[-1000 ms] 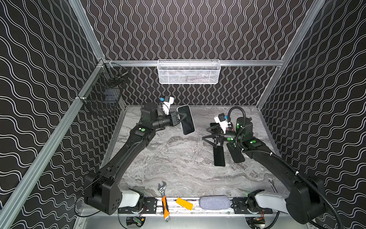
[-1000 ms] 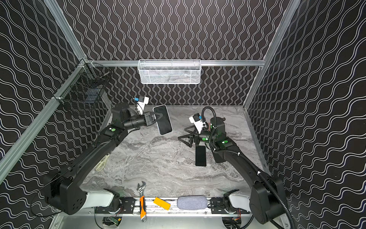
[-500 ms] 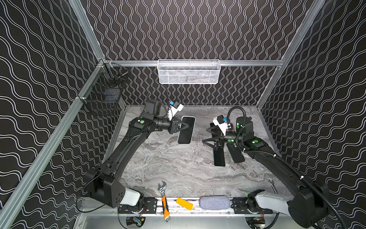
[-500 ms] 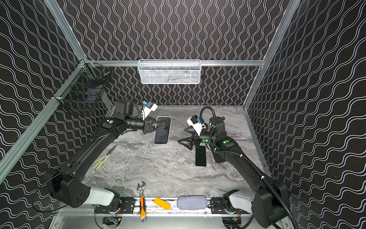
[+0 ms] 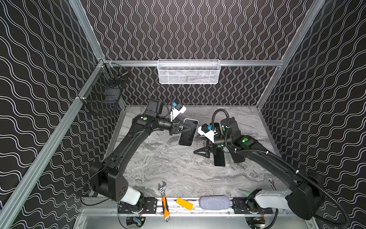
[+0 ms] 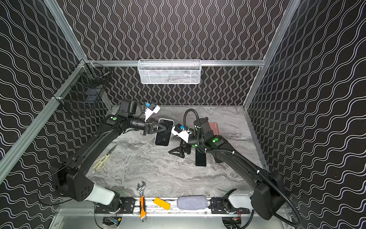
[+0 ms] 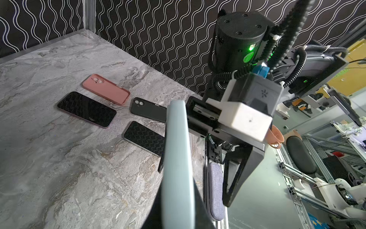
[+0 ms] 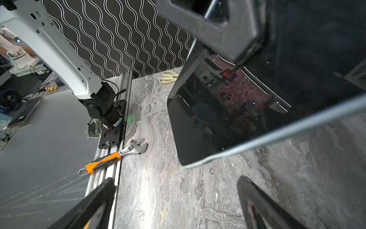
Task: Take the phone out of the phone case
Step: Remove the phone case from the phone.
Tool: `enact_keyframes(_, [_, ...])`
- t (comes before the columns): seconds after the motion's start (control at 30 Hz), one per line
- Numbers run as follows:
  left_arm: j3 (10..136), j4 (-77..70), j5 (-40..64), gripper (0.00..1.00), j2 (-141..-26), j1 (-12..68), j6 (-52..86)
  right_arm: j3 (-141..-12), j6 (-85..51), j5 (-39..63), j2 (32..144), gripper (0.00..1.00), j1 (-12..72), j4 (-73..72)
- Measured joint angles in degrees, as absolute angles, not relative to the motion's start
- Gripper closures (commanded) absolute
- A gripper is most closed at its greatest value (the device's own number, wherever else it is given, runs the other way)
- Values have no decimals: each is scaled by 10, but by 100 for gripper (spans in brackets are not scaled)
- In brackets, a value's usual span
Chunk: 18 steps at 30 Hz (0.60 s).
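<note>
left fingers (image 5: 182,128) pinch the phone (image 5: 187,136), snug in its phone case (image 7: 176,158), by one long edge, clear of the tabletop (image 5: 168,168) | right fingers (image 5: 201,153) spread just beside it, likely to strip the case off

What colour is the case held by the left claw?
The case is pale blue-grey, clearest in the left wrist view.

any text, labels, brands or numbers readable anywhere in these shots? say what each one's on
None can be read.
cased phone: screen dark, no text.
camera housing on the right wrist: a small dotted emblem, no letters.
wrench: any markings too small to read.
</note>
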State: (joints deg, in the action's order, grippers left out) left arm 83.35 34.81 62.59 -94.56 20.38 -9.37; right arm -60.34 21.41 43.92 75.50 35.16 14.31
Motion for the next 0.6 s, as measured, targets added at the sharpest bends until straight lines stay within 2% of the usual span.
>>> enact_keyframes(0.07, [834,349,628,100,-946,204,-96,-611,215,425,764,13,356,151])
enact_keyframes(0.2, [833,352,639,100,-946,205,-101,-632,205,406,789,16,356,170])
enact_keyframes(0.6, [825,357,643,100,-940,213,-109,-652,208,413,804,31,358,193])
